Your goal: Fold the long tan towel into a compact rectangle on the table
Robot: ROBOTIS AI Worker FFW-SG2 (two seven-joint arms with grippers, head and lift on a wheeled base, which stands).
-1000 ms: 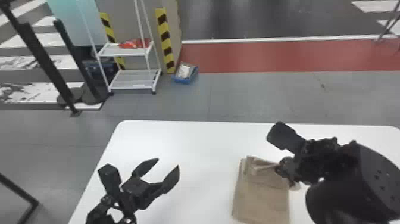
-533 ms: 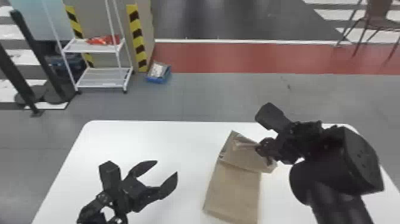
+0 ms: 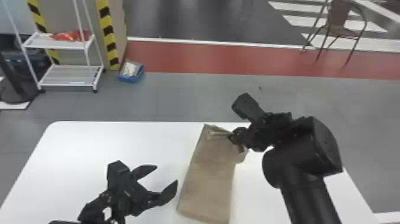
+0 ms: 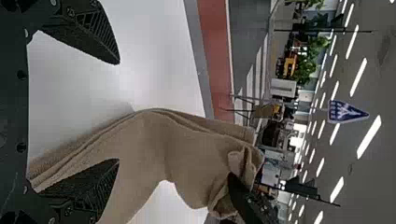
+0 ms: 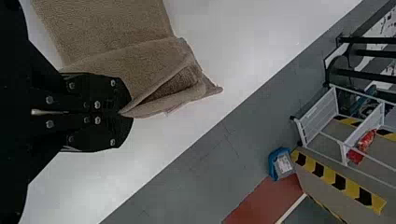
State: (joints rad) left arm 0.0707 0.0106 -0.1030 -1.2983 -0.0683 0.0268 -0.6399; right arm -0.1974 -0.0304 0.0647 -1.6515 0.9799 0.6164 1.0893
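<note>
- Towel, tan and long, is held up at its far end over our white table, running from near the far edge toward the near side, its far end rumpled and partly doubled over.
- Our right gripper is closed tight at that far end, pinching the cloth between its fingertips.
- Our left gripper sits just left of the towel, its two fingers spread wide.
- Beyond the table, we see a white shelf cart and a chair.

Rack — blue bin — chair.
</note>
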